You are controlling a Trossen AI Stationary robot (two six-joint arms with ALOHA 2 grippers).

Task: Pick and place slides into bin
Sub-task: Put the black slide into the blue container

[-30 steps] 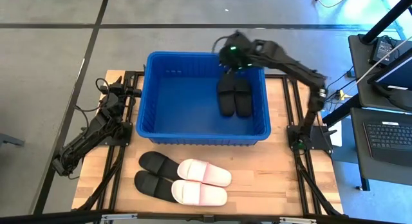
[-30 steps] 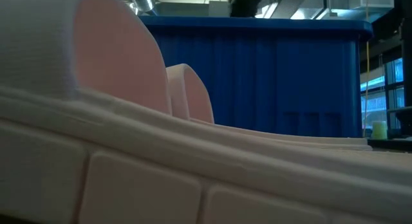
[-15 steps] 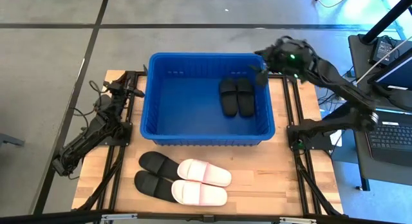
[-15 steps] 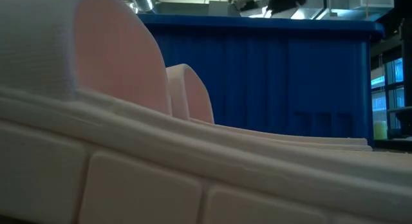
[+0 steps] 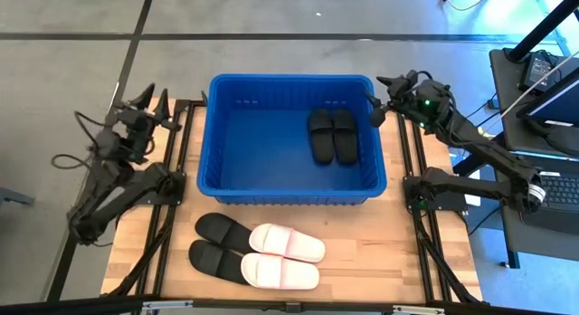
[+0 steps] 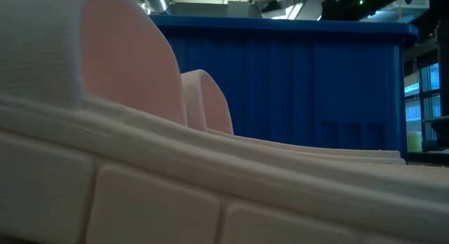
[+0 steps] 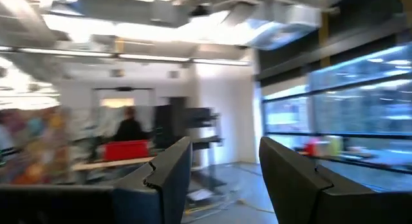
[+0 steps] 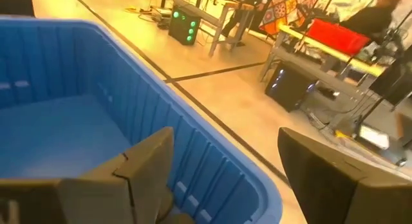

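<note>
The blue bin (image 5: pixel 289 138) stands at the table's far middle with two black slides (image 5: pixel 330 136) lying side by side on its floor at the right. Two more black slides (image 5: pixel 217 243) and two white-pink slides (image 5: pixel 285 258) lie flat on the table in front of the bin. My right gripper (image 5: pixel 380 100) is open and empty, just outside the bin's far right corner; its wrist view (image 8: pixel 225 179) looks along the bin's rim (image 8: pixel 212 153). My left gripper (image 5: pixel 147 102) is open and empty, raised at the table's far left edge; its wrist view (image 7: pixel 225 172) looks into the room.
In the low view a white-pink slide (image 6: pixel 140 167) fills the foreground and the bin's ribbed wall (image 6: pixel 316 83) rises behind it. Bare wood (image 5: pixel 407 233) lies to the right of the slides. Desks with a laptop (image 5: pixel 547 184) stand beyond the table's right edge.
My right gripper has left the space above the two black slides in the bin and gone toward the table's right edge, past the bin's rim. My left arm has risen from its folded rest, and its gripper has gone up and toward the table's far left.
</note>
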